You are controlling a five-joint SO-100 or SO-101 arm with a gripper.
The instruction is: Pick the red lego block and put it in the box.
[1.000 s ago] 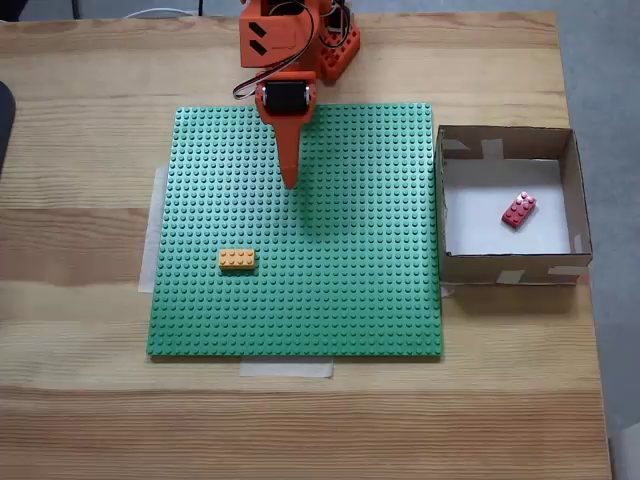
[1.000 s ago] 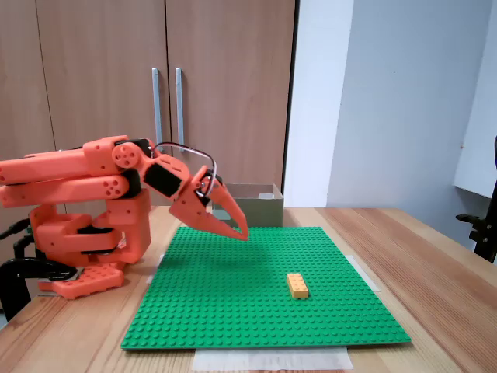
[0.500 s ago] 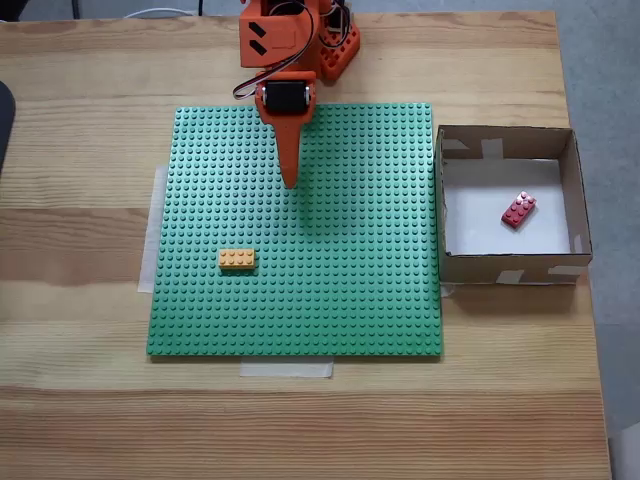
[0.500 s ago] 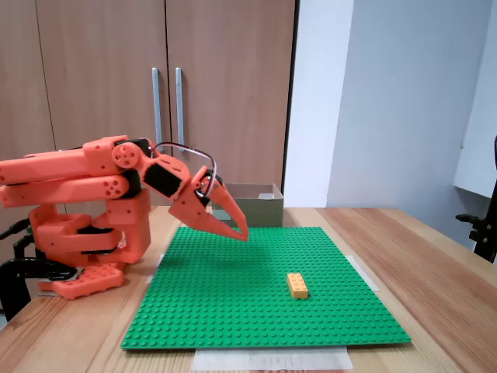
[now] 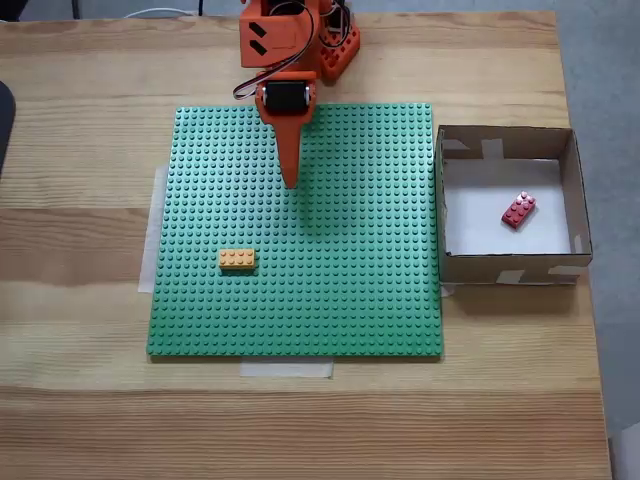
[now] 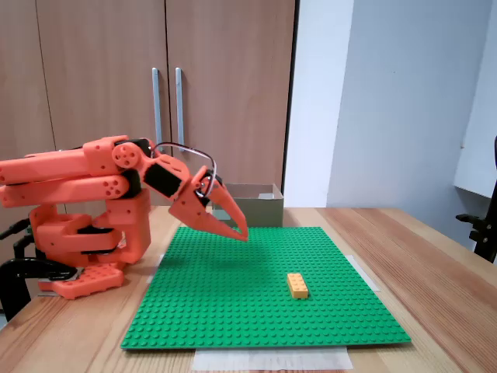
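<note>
On the wooden table [image 5: 80, 400], the green studded baseplate [image 5: 340, 290] lies beside the cardboard box [image 5: 575, 200]. The orange arm's gripper [image 5: 291, 183] hangs above the baseplate, fingers pressed together, empty. A yellow-orange brick [image 5: 237, 260] sits on the baseplate; the red lego block [image 5: 518, 210] lies inside the box.

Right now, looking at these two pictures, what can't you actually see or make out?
- Small red plastic brick: shows only from above; in the side fixed view the brown cardboard box walls hide it.
- Orange two-finger gripper: from above its fingers overlap, so any gap is unreadable.
- Black object: cut off by the left edge.
</note>
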